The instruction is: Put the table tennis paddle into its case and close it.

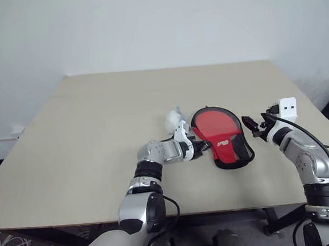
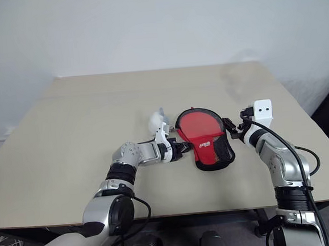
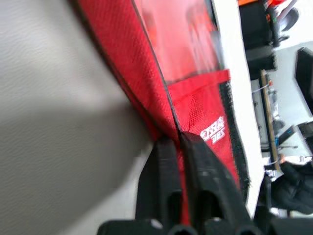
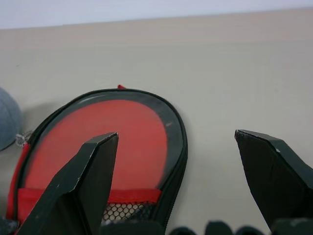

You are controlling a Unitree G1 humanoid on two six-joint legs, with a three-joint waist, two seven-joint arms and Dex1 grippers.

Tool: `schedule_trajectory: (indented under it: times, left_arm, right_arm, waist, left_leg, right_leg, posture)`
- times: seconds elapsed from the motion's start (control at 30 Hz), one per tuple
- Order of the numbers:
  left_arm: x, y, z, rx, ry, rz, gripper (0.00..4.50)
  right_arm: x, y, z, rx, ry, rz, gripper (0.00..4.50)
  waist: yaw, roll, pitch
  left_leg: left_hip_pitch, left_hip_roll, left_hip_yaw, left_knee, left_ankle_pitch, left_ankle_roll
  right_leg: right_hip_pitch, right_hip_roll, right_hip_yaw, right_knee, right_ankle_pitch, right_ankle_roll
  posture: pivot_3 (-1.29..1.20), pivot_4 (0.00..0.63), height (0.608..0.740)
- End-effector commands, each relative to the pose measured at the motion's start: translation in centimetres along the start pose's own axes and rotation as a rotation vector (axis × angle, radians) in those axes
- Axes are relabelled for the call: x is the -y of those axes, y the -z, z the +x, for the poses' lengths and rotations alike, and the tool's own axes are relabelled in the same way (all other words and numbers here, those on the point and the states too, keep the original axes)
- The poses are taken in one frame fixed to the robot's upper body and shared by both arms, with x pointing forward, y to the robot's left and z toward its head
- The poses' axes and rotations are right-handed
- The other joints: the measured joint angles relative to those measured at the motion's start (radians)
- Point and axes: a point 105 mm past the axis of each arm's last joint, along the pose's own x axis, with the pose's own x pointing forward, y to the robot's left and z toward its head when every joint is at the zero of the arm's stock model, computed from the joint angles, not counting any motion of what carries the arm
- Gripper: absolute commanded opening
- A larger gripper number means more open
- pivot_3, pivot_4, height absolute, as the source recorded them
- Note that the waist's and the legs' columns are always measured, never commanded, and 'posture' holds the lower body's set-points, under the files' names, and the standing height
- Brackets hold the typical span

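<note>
Left gripper clamped on the case edge, long axis running toward the robot; right gripper agape just beside its far flank.

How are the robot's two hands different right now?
The left tool is shut, pinching the edge of the red case; the right tool is open and holds nothing. The left tool touches the case at its left long side, while the right tool hangs just beside the case's far edge, apart from it. Both have two black fingers and reach over the same tan table.
</note>
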Motion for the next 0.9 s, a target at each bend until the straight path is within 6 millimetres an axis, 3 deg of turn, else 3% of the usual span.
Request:
schedule_trajectory:
  times: [0.03,0.17,0.37,0.63,0.77,0.9]
  left_arm:
    - [3.8,-1.7,0.3,0.046,0.101,0.055,0.03]
    - [4.0,-1.7,-0.3,0.019,0.128,0.036,0.03]
    - [2.7,0.1,-2.4,-0.132,0.109,-0.004,0.03]
    - [1.5,4.4,-8.1,-0.354,0.164,0.126,0.03]
    - [0.5,6.5,-9.5,-0.431,0.161,0.137,0.03]
    - [1.0,8.0,-10.2,-0.475,0.220,0.117,0.03]
  right_arm:
    - [0.4,-2.0,0.0,0.067,0.015,-0.027,4.14]
    - [0.4,-2.0,0.1,0.070,0.016,-0.021,4.14]
    - [-0.2,-1.9,0.1,0.071,-0.004,-0.031,4.14]
    - [-0.3,-1.5,-0.1,0.061,-0.002,-0.034,4.14]
    - [-0.3,-1.4,-0.2,0.056,-0.006,-0.031,4.14]
    - [-0.5,-1.4,-0.1,0.054,-0.016,-0.038,4.14]
  waist:
    - [0.000,0.000,0.000]
    - [0.000,0.000,0.000]
    - [-0.002,0.000,0.000]
    - [-0.020,0.000,0.000]
    - [-0.015,0.000,0.000]
    - [-0.009,0.000,0.000]
  left_leg:
    - [0.000,0.000,0.000,0.000,0.000,0.000]
    - [0.000,0.000,0.000,-0.001,0.000,0.000]
    - [0.000,0.000,0.000,-0.001,0.000,0.000]
    - [0.001,0.000,-0.001,-0.006,0.003,0.001]
    - [0.001,0.000,-0.001,-0.005,0.003,-0.002]
    - [0.001,0.000,-0.001,-0.005,0.003,-0.002]
  right_leg:
    - [0.000,0.000,0.000,0.000,0.000,0.000]
    - [0.000,0.000,0.000,0.000,0.000,0.000]
    - [0.000,0.000,0.000,0.000,0.000,0.000]
    - [-0.002,0.001,0.001,0.001,0.001,0.003]
    - [-0.001,0.000,0.001,0.001,0.001,0.002]
    - [-0.001,0.000,0.001,0.001,0.001,0.002]
  posture:
    - [0.00,0.000,0.740]
    - [0.00,0.000,0.740]
    - [0.00,0.000,0.740]
    - [0.00,0.000,0.740]
    - [0.00,0.000,0.740]
    - [0.00,0.000,0.740]
